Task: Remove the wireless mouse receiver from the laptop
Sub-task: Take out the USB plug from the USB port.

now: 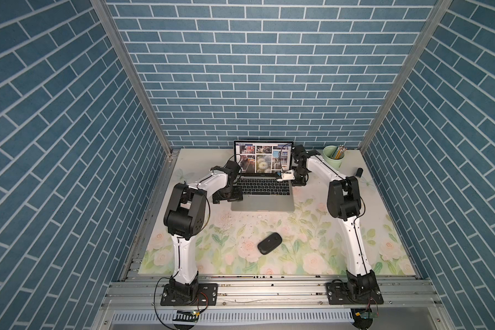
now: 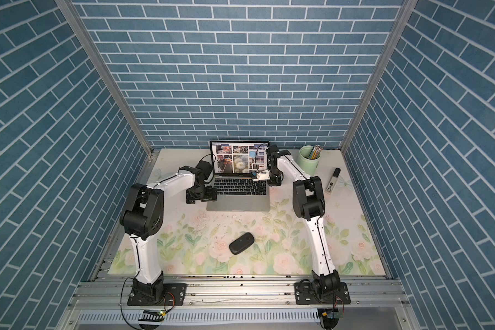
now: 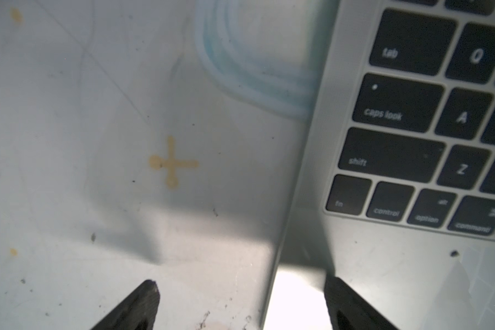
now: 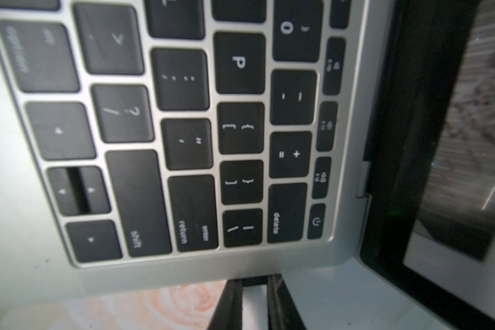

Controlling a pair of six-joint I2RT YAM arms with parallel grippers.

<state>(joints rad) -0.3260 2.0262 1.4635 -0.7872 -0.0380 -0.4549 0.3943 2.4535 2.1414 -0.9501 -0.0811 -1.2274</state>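
Observation:
The silver-grey laptop (image 1: 263,203) stands open at the back of the mat, its screen showing a photo grid. My right gripper (image 4: 255,280) is at the laptop's right side edge (image 4: 169,275), near the delete key. Its fingers are drawn close on a tiny black stub, the wireless mouse receiver (image 4: 254,282), which still sits against the edge. In both top views the receiver is hidden behind that gripper (image 1: 297,183). My left gripper (image 3: 240,285) is open astride the laptop's left edge (image 3: 383,271), one finger over the mat and one over the palm rest.
A black oval mouse (image 1: 269,243) lies on the floral mat (image 1: 312,257) in front of the laptop. A green cup of pencils (image 1: 333,158) stands at the back right, with a black-capped white tube (image 2: 332,180) lying beside it.

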